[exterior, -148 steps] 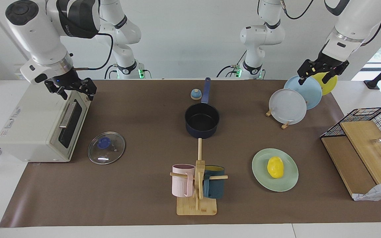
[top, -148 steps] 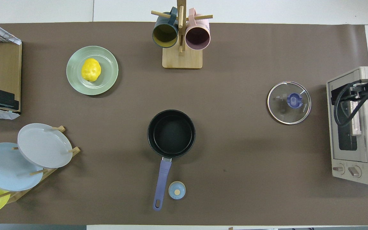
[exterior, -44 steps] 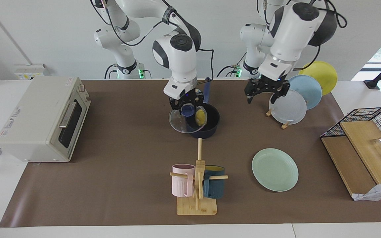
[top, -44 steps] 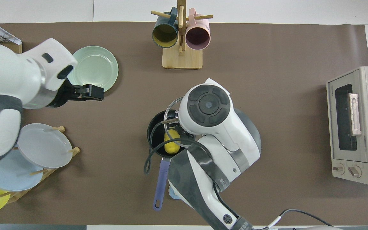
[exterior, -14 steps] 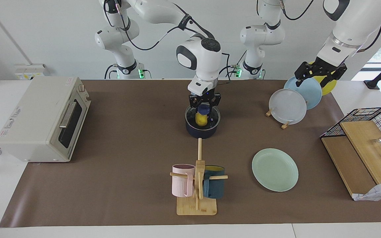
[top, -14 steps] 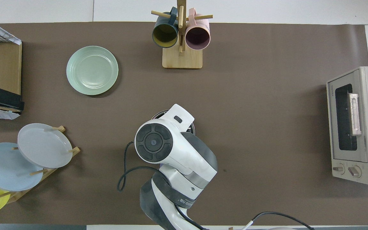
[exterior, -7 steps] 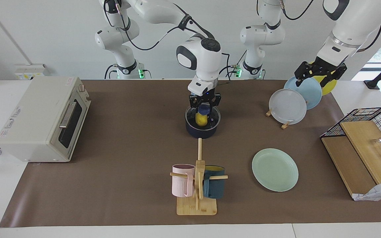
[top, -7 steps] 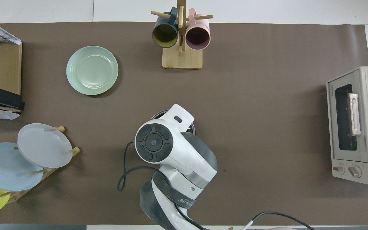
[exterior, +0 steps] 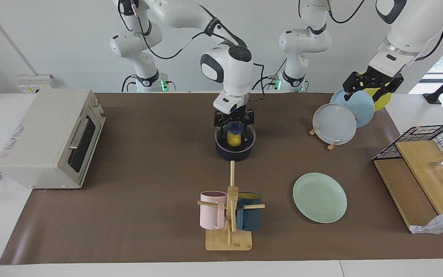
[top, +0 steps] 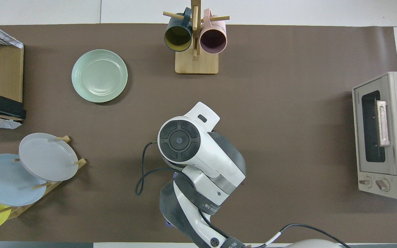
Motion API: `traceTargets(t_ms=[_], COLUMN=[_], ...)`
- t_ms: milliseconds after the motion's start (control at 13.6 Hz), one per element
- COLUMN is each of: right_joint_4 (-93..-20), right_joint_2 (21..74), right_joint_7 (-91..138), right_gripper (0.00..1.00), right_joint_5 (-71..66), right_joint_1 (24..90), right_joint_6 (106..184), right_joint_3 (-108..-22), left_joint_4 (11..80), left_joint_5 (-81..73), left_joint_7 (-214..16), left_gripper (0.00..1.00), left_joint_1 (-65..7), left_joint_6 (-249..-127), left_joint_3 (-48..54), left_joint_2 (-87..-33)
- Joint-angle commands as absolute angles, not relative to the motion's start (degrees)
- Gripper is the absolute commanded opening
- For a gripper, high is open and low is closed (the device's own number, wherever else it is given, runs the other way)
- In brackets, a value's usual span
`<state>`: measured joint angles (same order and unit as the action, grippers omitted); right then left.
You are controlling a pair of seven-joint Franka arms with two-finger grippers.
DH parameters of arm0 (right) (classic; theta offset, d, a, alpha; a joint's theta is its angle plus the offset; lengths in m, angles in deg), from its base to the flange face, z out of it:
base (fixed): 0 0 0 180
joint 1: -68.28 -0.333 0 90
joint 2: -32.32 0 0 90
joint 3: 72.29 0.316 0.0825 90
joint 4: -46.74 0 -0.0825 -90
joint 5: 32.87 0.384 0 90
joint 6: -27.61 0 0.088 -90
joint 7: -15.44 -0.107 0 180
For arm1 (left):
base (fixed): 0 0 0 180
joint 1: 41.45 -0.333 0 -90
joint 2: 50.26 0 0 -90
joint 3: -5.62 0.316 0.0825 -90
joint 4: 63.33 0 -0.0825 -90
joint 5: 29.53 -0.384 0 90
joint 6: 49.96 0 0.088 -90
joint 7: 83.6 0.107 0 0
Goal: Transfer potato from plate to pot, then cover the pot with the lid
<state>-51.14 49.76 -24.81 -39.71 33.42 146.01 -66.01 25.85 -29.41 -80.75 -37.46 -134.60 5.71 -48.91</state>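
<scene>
The lid (exterior: 235, 135) is seated on the pot (exterior: 234, 148), which stands at the middle of the table (exterior: 148, 169). The potato (exterior: 233, 139) is seen through the glass, inside the pot. The right gripper (exterior: 233, 122) is positioned directly over the lid, with its fingers spread to either side of the blue knob (exterior: 236, 127); whether the fingers touch the knob cannot be told. In the overhead view the pot and lid are covered by the right arm (top: 198, 151).

The plate (exterior: 320, 197) lies bare toward the left arm's end of the table, farther from the robots than the pot. The left gripper (exterior: 371, 85) is held over the rack plates (exterior: 335, 124), with its fingers parted and nothing between them.
</scene>
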Motion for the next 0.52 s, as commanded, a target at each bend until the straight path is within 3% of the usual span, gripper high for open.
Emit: traceTargets(t_ms=[0, 443], right_joint_4=[-48.11, -46.09], right_joint_2=[48.58, 43.75], right_joint_7=[-19.73, 0.37], right_gripper=[1.00, 1.00], right_joint_5=[-40.08, -36.14], right_joint_1=[36.89, 49.88], right_joint_6=[141.45, 133.10], right_joint_3=[-65.52, -65.96], left_joint_4=[27.72, 27.72], left_joint_5=[-30.41, -30.41], left_joint_7=[-80.52, -80.52], left_gripper=[1.00, 1.00], left_joint_1=[-38.20, -38.20], left_joint_6=[-135.30, -135.30], left_joint_3=[5.18, 5.09], left_joint_2=[-47.27, -47.27])
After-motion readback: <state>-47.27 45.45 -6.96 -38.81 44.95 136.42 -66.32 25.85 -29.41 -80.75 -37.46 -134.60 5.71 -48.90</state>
